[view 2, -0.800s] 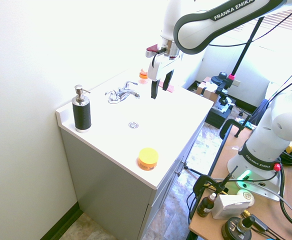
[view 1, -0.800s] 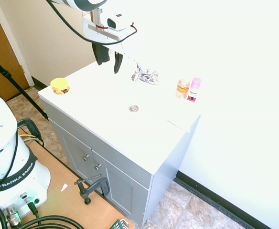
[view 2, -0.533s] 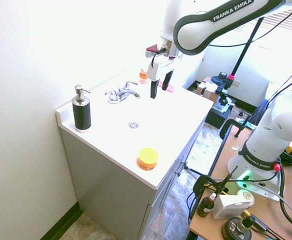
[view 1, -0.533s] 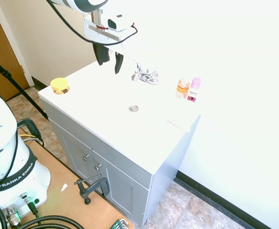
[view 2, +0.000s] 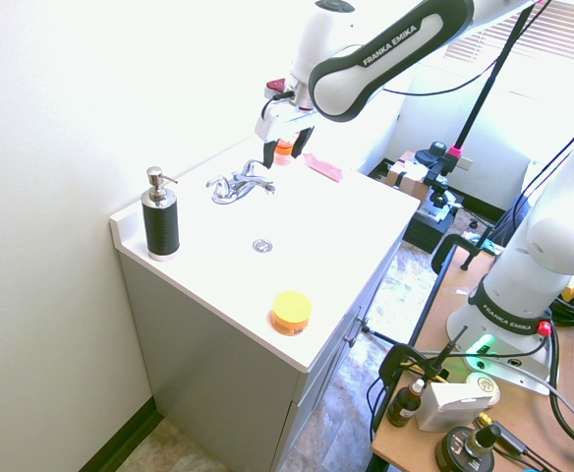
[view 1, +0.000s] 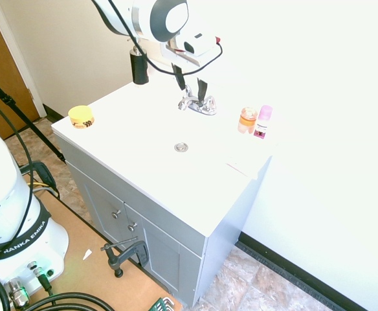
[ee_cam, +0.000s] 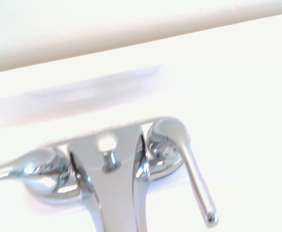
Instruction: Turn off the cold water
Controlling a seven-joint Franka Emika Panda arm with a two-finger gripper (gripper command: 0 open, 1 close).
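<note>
the claw (view 1: 190, 87) hangs over the faucet (view 1: 200, 105) with its two fingers apart and nothing between them. it is likely held wide so the tips can go down around a lever or push on its side. it seems to favour the handle (view 2: 258, 165) nearer the orange jar (view 1: 247, 120), which i take to be the cold one; whether the tips touch it, i cannot tell

the faucet sits at the back of the counter (view 1: 150, 155), by the wall, so its spout reaches out towards the drain (view 1: 181, 148). in the wrist view one lever (ee_cam: 197, 183) points much the way the spout does, the other (ee_cam: 8, 170) out to the side; the first may need swinging round to shut. no water can be made out

beside the orange jar stands a pink-capped bottle (view 1: 263, 122), its label too small to read. the pump bottle (view 2: 160, 218) is at the far end, handy for washing, and shows no readable print. dark marks on the yellow tub (view 1: 81, 116) are unreadable too. the arm (view 2: 390, 47) reads "franka emika"
</note>
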